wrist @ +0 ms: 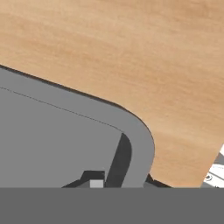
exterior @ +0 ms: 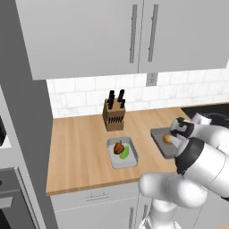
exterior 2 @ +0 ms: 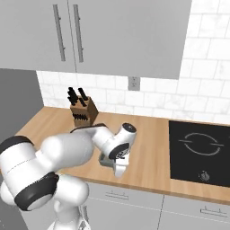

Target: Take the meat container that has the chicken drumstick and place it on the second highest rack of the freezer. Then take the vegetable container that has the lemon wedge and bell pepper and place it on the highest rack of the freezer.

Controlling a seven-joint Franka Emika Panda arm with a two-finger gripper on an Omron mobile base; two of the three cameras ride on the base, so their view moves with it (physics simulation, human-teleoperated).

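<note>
The meat container (exterior: 160, 139) is a dark grey tray on the wooden counter, holding the golden-brown chicken drumstick (exterior: 167, 139). My gripper (exterior: 175, 142) reaches down at the tray's right side. In the hand view its dark fingertips (wrist: 94, 181) straddle the rounded corner rim of the meat container (wrist: 140, 135), shut on it. My arm hides most of the tray in the right base view, where a sliver of the meat container (exterior 2: 105, 161) shows beside the gripper (exterior 2: 118, 169). The vegetable container (exterior: 114, 162), light grey, holds the bell pepper (exterior: 118, 147) and the green lemon wedge (exterior: 125, 152). The freezer is out of view.
A knife block (exterior: 113, 114) stands at the back against the tiled wall. A black cooktop (exterior 2: 200, 152) lies to the right of the trays. Grey wall cabinets (exterior: 134, 36) hang overhead. A tall grey oven column (exterior: 20, 134) closes off the counter's left end.
</note>
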